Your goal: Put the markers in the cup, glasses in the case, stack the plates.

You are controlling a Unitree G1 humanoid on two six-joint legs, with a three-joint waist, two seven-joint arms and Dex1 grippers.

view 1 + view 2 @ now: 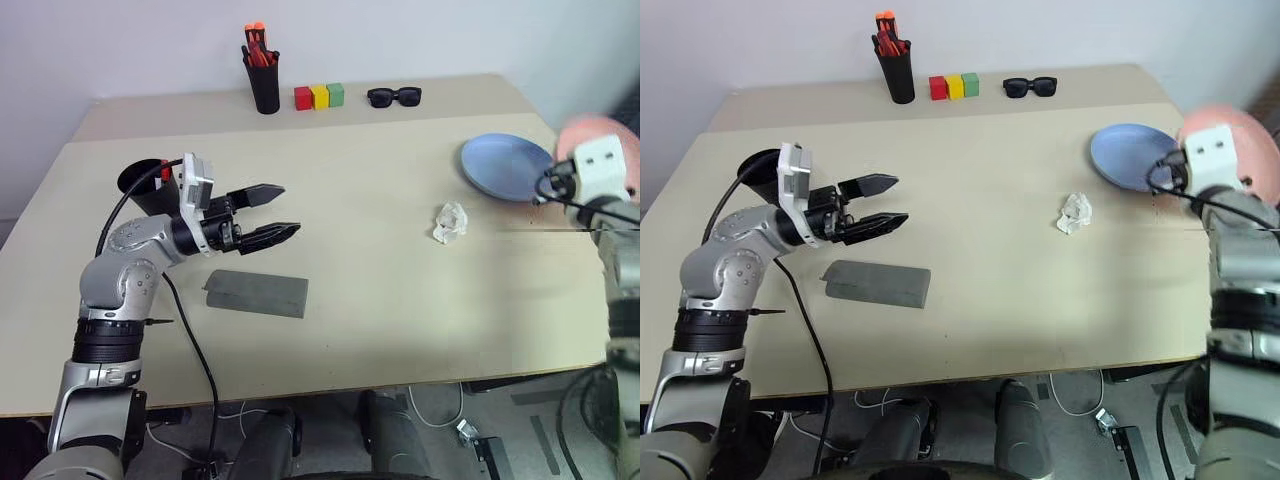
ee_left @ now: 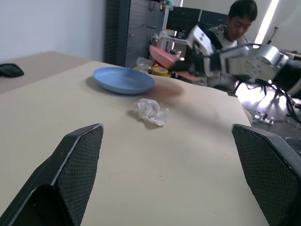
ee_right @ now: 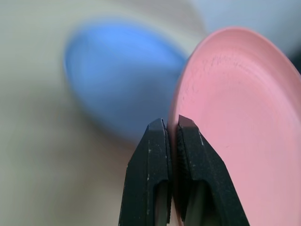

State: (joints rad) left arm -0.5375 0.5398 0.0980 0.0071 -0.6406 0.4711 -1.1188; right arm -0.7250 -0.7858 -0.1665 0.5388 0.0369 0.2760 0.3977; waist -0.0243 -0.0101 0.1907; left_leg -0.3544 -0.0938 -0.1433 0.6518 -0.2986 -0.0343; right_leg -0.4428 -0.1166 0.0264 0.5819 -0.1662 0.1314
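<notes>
Far left, the wide black cup (image 1: 140, 183) stands near the edge of the pale, matte surface (image 1: 380, 290), partly masked by the left arm's wrist; a red tip pokes up at its rim. Left end effector (image 1: 283, 211) hovers just right of the cup, above the surface, fingers spread wide with nothing between them. Below it lies the flat grey case (image 1: 256, 292), closed, matte, rectangular.

Along the back edge: a straight-sided black pen holder (image 1: 265, 88) with orange-red pens, then three small blocks (image 1: 319, 96) in a row (red, yellow, green), then chunky black sunglasses (image 1: 394, 96).

Centre-right, a crumpled white wad (image 1: 449, 222) sits alone on open surface, between the left end effector and the plates.

Right side, the light blue plate (image 1: 503, 166) rests flat near the edge, round and smooth. Right end effector (image 3: 171, 123) is pinched tight on the rim of the salmon pink plate (image 3: 244, 122), held tilted in the air just right of the blue one. A person (image 2: 235, 23) sits beyond the surface, in the left wrist view.
</notes>
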